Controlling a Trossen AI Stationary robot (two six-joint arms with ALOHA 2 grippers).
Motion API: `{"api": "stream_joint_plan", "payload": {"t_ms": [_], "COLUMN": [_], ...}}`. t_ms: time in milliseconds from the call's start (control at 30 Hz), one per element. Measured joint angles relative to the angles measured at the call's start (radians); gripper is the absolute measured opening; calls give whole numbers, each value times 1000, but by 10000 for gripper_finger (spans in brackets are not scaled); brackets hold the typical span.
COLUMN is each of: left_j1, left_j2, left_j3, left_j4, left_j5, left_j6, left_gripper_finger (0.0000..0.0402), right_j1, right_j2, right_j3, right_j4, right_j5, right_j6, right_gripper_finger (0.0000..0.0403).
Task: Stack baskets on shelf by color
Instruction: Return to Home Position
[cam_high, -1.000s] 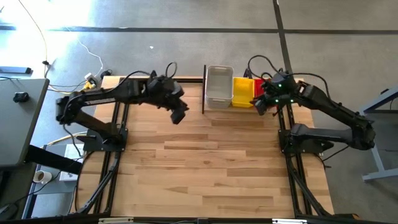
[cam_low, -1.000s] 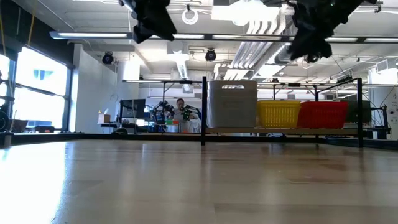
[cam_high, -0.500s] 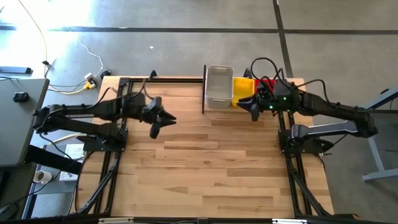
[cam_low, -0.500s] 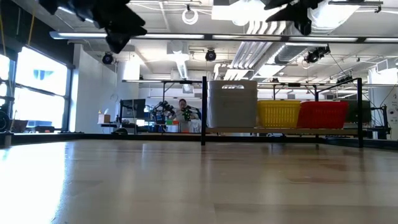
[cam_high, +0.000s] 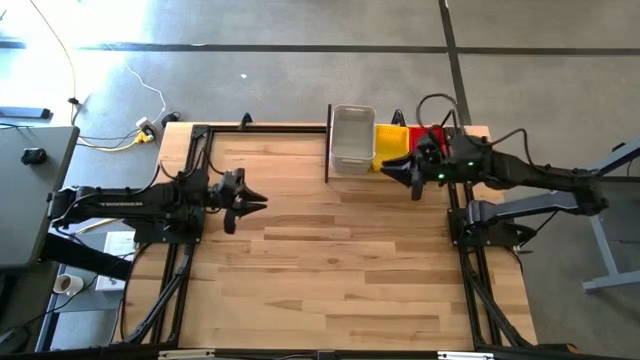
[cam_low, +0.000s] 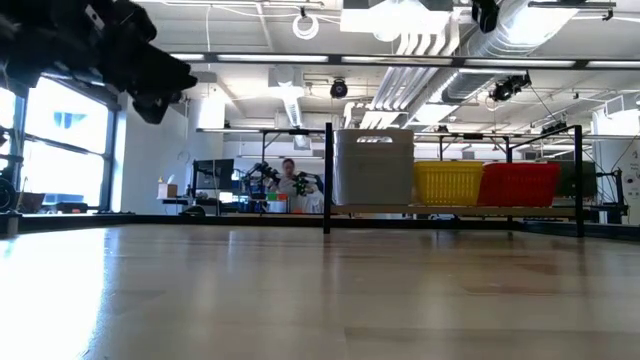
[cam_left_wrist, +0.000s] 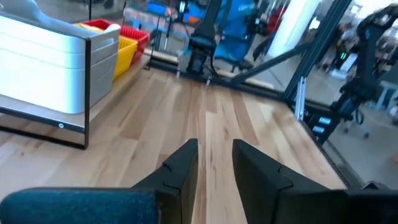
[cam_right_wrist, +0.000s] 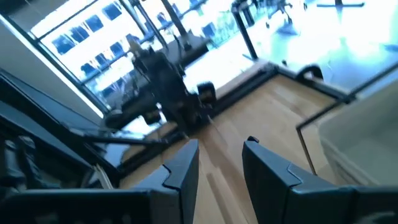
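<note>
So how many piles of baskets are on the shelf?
3 on the shelf: clear pile on the left, yellow pile in the middle, red pile on the right. Baskets nested inside may be hidden.

overhead looking down, table-level looking across, sharing shelf (cam_low: 327, 180)

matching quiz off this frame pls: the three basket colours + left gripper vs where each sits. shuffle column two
Column A
1. clear baskets
2. yellow baskets
3. red baskets
4. left gripper

Column B
a. middle of the shelf
b. above the left part of the table, away from the shelf
c. left end of the shelf
d. right end of the shelf

Pairs: 1-c, 2-a, 3-d, 4-b
</note>
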Motion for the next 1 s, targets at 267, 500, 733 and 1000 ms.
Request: {"api": "stream_joint_plan", "payload": {"t_ms": [267,500,733,1000], "left_j1": [0,2,2,2], "left_j2": [-28,-24,-23,-23], "left_j3": [-189,-213,-212,-212], "left_j4": [237,252,211,169], "left_j5": [0,0,-1,-1], "left_j6": [-106,-92,-102,-98], "left_gripper_finger": [90,90,90,90], "right_j1": [-4,-4,-4,-4], "right_j2": [-119,-280,-466,-624], "right_j3": [110,147,-96,-430], "right_j4": [-139,-303,-255,-82], "right_j5": [-9,109,118,117], "right_j6": [-83,-218,-225,-179], "right_gripper_finger": [110,110,110,110]}}
